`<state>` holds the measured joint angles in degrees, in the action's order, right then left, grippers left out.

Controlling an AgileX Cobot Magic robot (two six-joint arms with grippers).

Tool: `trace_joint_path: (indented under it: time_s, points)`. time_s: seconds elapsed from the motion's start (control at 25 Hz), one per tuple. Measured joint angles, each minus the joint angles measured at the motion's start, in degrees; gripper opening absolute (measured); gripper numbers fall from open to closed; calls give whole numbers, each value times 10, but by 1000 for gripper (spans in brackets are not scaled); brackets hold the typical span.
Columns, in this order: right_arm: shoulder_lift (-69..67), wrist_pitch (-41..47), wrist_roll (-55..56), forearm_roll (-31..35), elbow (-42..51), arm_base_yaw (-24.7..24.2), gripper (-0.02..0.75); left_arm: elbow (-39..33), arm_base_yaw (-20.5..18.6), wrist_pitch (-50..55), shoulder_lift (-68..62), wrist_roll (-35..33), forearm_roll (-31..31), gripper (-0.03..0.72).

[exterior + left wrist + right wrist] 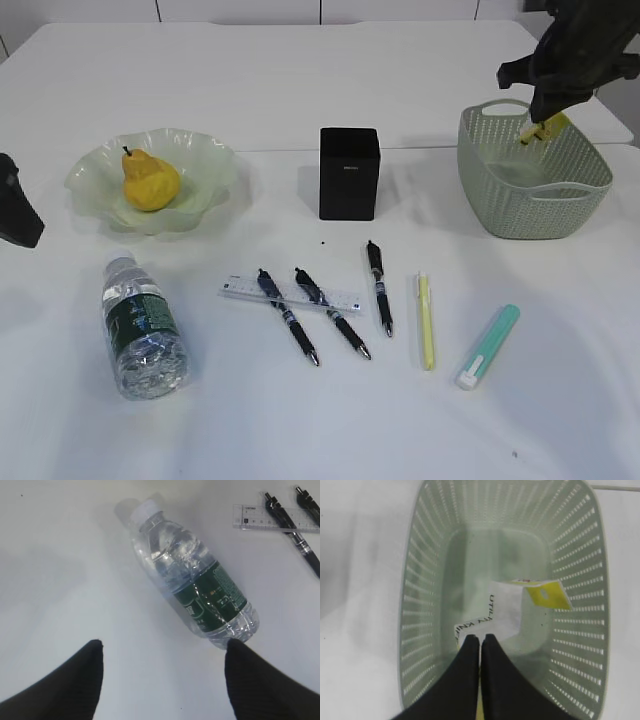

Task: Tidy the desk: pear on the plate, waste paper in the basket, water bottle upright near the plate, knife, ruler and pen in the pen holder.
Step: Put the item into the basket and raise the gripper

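Observation:
The yellow pear (150,182) lies in the wavy green plate (205,150) at the left. On its side in front of the plate is the water bottle (143,325) (192,575). My left gripper (162,645) (20,215) hangs open just past the bottle's base, with nothing between its fingers. My right gripper (481,637) (545,115) is shut on a white and yellow piece of waste paper (505,610) (543,130), above the inside of the basket (530,205) (420,580). The ruler (240,289) (255,517), three black pens (332,312) and the teal knife (489,346) lie on the desk (300,80). The black pen holder (349,173) stands behind them.
A thin yellow pen (426,322) lies between the black pens and the knife. Two black pens cross over the ruler. The basket stands at the right near the desk's far edge.

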<state>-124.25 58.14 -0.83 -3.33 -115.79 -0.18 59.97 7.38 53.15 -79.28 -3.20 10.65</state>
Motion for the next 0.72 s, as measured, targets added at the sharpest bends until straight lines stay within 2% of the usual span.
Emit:
trace_joint_path:
  time_s: [0.48, 0.6, 0.72]
  points:
    - [-59, -46, 17, 0, 0, 0, -1, 0, 0, 0, 0, 0, 6, 538]
    - [-68, -46, 27, 0, 0, 0, 50, 0, 0, 0, 0, 0, 7, 538]
    - [-69, -46, 31, 0, 0, 0, 170, 0, 0, 0, 0, 0, 7, 538]
